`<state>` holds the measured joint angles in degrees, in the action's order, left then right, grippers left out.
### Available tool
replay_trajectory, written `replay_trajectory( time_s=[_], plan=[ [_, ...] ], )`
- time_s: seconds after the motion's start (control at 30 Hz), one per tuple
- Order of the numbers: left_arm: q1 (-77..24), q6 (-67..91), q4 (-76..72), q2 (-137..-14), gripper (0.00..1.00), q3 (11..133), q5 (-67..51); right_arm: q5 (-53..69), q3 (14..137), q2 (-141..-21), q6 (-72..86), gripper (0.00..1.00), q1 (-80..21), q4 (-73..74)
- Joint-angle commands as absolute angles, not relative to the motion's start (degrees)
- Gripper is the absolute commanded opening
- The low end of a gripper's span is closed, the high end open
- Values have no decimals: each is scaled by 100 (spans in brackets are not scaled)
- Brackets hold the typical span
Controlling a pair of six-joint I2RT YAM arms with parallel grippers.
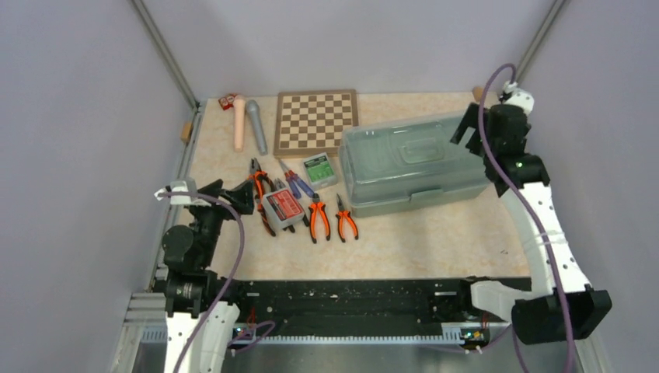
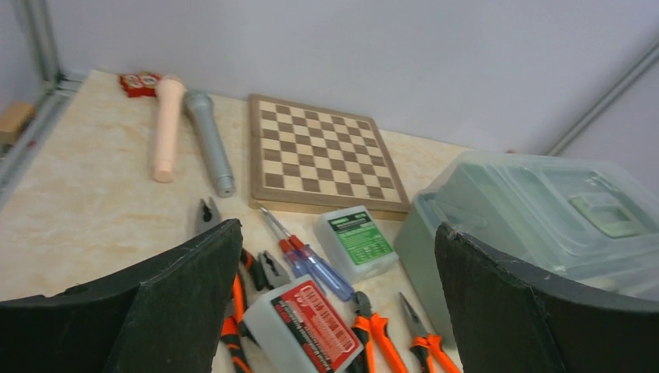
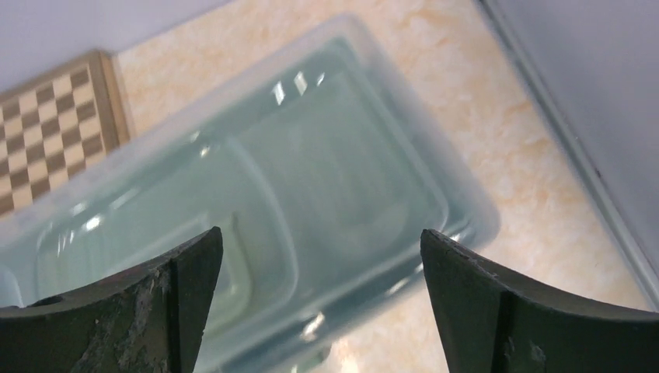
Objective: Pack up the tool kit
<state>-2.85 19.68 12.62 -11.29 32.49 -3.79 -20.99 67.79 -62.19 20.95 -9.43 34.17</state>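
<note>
Toolbox: the sage-green toolbox (image 1: 408, 167) stands on the surface (image 1: 435, 241) with its translucent lid down, so nothing is packed yet.
Right fingers: your right fingers (image 3: 474, 303) are spread wide and empty, hovering over the toolbox's right end. That view is blurred.
Left fingers: your left fingers (image 2: 186, 295) are also spread and hold nothing, well above the tools left of the toolbox.
Loose tools: the red-labelled box (image 1: 283, 208), green-labelled box (image 1: 319, 169), screwdrivers (image 1: 298, 183) and several orange-handled pliers (image 1: 318, 219) lie crowded together just left of the toolbox.
Risk, lid: the lid looks smooth. Pinch its edge poorly and your fingers may slip off, or the whole toolbox may skid or tip instead of opening.
Risk, clutter: the red-labelled box seems to rest against a pair of pliers (image 1: 259, 185). Closing on one thing may drag or flip its neighbour.
Risk, screwdrivers: their round handles would likely roll if you nudge them.
Risk, bystander: the chessboard (image 1: 315, 120) touches or nearly touches the toolbox's far left corner. A shove on the toolbox could move it.
</note>
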Motion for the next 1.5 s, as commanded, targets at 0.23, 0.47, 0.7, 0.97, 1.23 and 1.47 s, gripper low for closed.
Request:
replay_trajectory(
  time_s=[0.23, 0.47, 0.7, 0.97, 1.23, 1.47],
  plan=[
    [-900, 4060, -466, -4586, 98, 4732, -2088, 1297, 7788, -7958, 1929, 98, 1077, 2666],
    [-2309, 4403, -737, -7074, 98, 6138, -1730, 1569, 7104, -7867, 2169, 98, 1212, 2386],
    [-2853, 4597, -654, -8761, 98, 7182, -1840, 1838, 6241, -7355, 2584, 90, 1212, 2520],
    [-3267, 4606, -673, -9786, 97, 7939, -2339, 2000, 5200, -5529, 3016, 83, 1208, 3139],
    [-3650, 4398, -655, -10934, 97, 9453, -2964, 2029, 4415, -3838, 3448, 81, 508, 4129],
    [-3665, 4408, -544, -11926, 97, 10881, -3420, 2157, 4485, -2967, 3438, 80, 91, 4752]
  ],
)
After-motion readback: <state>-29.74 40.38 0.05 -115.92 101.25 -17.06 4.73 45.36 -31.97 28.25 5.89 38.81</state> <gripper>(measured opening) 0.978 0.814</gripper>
